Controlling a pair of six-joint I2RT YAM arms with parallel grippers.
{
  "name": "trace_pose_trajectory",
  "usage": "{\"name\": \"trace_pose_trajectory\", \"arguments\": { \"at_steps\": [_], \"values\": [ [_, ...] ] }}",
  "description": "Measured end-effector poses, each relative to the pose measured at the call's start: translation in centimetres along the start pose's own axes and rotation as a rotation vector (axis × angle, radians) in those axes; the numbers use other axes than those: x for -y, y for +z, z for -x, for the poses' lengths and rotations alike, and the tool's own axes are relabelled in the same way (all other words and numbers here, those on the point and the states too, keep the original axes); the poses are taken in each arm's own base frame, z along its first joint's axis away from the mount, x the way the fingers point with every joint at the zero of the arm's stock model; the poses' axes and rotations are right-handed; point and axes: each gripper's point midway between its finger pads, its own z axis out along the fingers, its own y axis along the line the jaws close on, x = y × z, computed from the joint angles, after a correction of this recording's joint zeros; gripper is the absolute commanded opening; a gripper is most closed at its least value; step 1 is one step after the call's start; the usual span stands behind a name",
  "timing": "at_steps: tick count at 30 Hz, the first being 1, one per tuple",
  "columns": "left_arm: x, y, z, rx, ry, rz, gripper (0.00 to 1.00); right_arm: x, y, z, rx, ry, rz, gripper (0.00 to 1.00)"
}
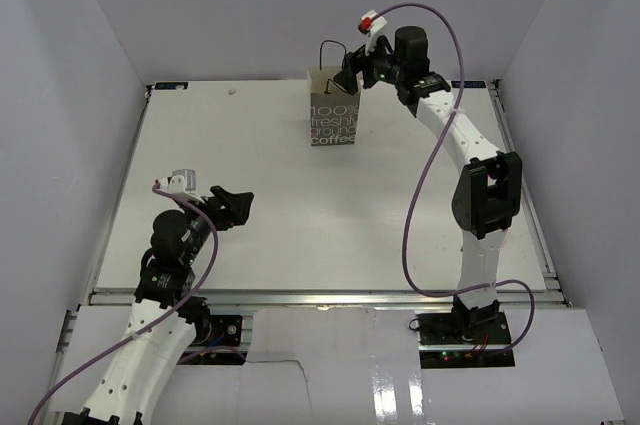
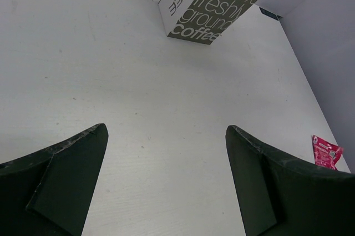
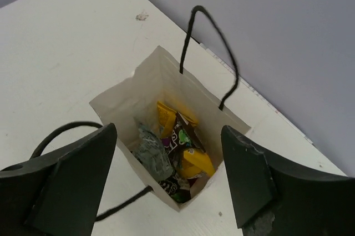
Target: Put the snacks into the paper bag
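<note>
The paper bag (image 1: 333, 113) stands upright at the back middle of the table, and its printed side shows in the left wrist view (image 2: 222, 3). My right gripper (image 1: 354, 74) hovers just above its open top, jaws wide open and empty (image 3: 166, 130). Inside the bag (image 3: 119, 100) lie a yellow packet (image 3: 197, 161), a dark purple packet (image 3: 181, 134) and a silvery grey packet (image 3: 151, 154). One red packet (image 2: 326, 151) lies on the table far right, near the wall. My left gripper (image 1: 238, 209) is open and empty (image 2: 166, 130), well above the near left table.
The bag's black loop handles (image 3: 213, 39) stick up and out beside my right fingers. Grey walls close in the table on the left, back and right. The red packet does not show in the top view.
</note>
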Motion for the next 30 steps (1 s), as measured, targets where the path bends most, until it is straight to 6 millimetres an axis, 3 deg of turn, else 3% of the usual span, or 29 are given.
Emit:
{"name": "trace_pose_trajectory", "arguments": {
  "at_steps": [4,9,11,14,18,21,24,28,30],
  "values": [
    [0.4,0.0,-0.1,-0.006,0.001,-0.02,0.98,2.2,-3.1,-0.1,-0.013,0.006,-0.006,0.88],
    [0.6,0.3,-0.2,-0.013,0.001,-0.037,0.98,7.2,-9.2,-1.7,-0.126,-0.009,-0.233,0.9],
    [0.7,0.6,-0.3,-0.019,0.001,-0.04,0.98,8.4,-11.5,-3.5,-0.211,-0.017,-0.352,0.92],
    [0.6,0.9,-0.5,-0.032,0.002,-0.042,0.98,9.1,-14.9,-8.5,-0.405,-0.026,-0.51,0.97],
    [0.7,1.4,-0.7,-0.039,0.003,-0.053,0.98,7.9,-20.0,-18.1,-0.754,-0.046,-0.572,0.98],
    [0.8,1.7,-0.9,-0.048,0.002,-0.062,0.98,4.9,-25.3,-24.5,-1.021,-0.046,-0.477,0.98],
    [0.8,1.9,-1.2,-0.048,0.001,-0.072,0.98,2.4,-30.0,-26.7,-1.199,-0.062,-0.379,0.98],
    [0.8,2.1,-1.8,-0.067,-0.008,-0.081,0.98,1.0,-33.4,-27.2,-1.293,-0.122,-0.324,0.98],
    [0.7,2.2,-2.2,-0.081,-0.013,-0.081,0.98,0.1,-35.1,-28.6,-1.35,-0.137,-0.288,0.98]
  ]
}}
